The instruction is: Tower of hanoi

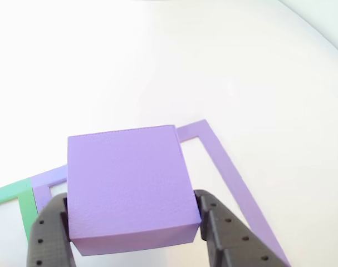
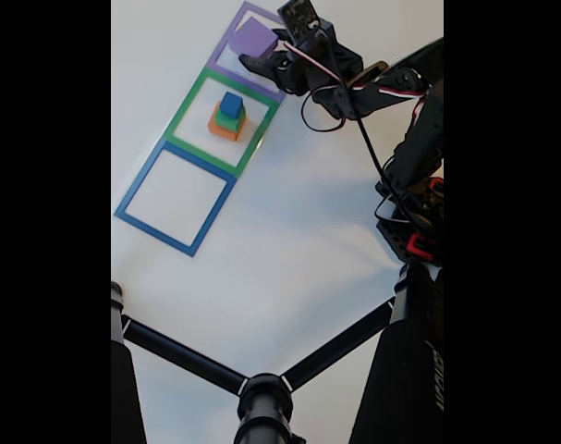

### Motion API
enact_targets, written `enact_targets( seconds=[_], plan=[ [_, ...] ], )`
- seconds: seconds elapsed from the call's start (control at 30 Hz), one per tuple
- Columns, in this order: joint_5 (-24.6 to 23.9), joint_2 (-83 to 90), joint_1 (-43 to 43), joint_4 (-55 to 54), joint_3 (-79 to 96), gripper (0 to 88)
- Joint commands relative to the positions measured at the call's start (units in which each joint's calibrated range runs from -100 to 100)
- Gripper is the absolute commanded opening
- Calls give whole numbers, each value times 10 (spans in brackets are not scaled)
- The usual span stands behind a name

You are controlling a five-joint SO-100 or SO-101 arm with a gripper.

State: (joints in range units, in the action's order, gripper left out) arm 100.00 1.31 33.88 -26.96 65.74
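The purple block [image 1: 127, 183] sits between my two dark fingers [image 1: 49, 236] in the other view, and both press on its sides. In the fixed view it [image 2: 253, 37] is over the flat purple square outline [image 2: 223, 39] at the top, with my gripper [image 2: 262, 46] shut around it. I cannot tell whether it rests on the table or hangs just above. The other blocks stand stacked inside the green outline [image 2: 183, 111]: orange [image 2: 226, 129] at the bottom, green [image 2: 229, 117] in the middle, the blue cube [image 2: 231, 104] on top.
A blue square outline [image 2: 141, 180] lies below the green one with nothing inside it. My arm and its cables [image 2: 400, 92] come in from the right. Black tripod legs [image 2: 262, 398] cross the bottom of the fixed view. The table is white.
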Motion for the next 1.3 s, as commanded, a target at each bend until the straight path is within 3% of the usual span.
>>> enact_targets(
  seconds=[0.0, 0.13, 0.3, 0.4, 0.53, 0.73, 1.27],
  plan=[
    [0, 128, -3, 193, -80, 171],
    [0, 211, 3, 374, -158, 169],
    [0, 287, 5, 696, -346, 172],
    [0, 309, -12, 873, -476, 172],
    [0, 328, -64, 1032, -609, 169],
    [0, 368, -168, 1115, -675, 169],
    [0, 479, -432, 1171, -661, 171]
  ],
)
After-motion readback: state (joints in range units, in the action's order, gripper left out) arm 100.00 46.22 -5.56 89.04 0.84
